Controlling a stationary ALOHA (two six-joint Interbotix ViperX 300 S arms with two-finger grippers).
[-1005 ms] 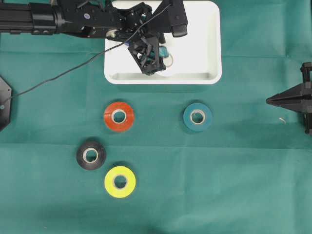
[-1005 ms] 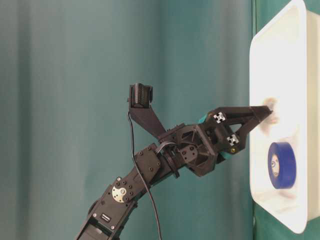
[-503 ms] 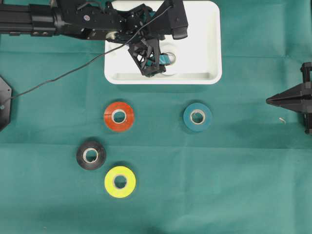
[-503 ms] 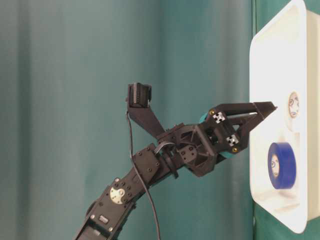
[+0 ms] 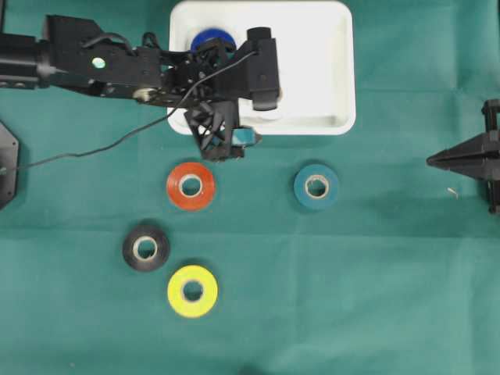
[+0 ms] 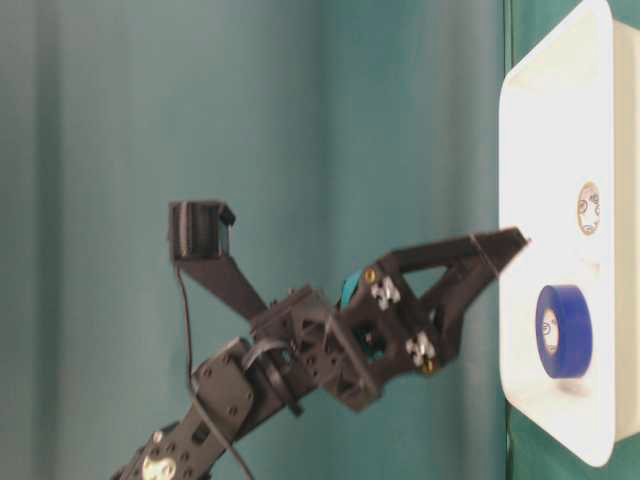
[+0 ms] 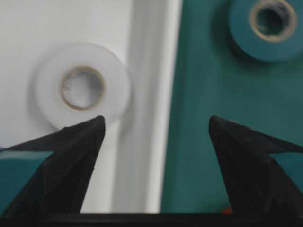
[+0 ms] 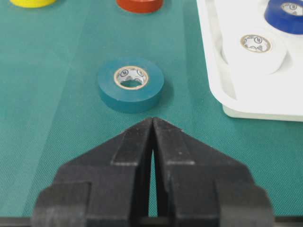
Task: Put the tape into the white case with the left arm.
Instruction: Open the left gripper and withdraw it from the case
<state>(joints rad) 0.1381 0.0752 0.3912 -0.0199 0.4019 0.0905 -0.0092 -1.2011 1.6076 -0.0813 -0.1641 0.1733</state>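
The white case (image 5: 322,62) lies at the back of the green cloth. Two rolls lie flat in it, a white tape (image 7: 80,87) and a blue tape (image 5: 212,39); the overhead view hides the white one under my left arm. My left gripper (image 5: 223,148) hovers over the case's front rim (image 7: 147,118), open, with nothing between its teal-padded fingers. The white tape (image 8: 255,47) lies free beyond the left fingertip, apart from it. My right gripper (image 5: 433,160) rests shut at the right edge of the cloth, pointing left.
On the cloth in front of the case lie a red tape (image 5: 190,186), a teal tape (image 5: 316,187), a black tape (image 5: 146,248) and a yellow tape (image 5: 192,291). The teal roll (image 8: 130,82) lies just ahead of my right gripper.
My left gripper opened, let go of the white tape inside the case, and drew back out to the case's front rim. The right arm has not moved.
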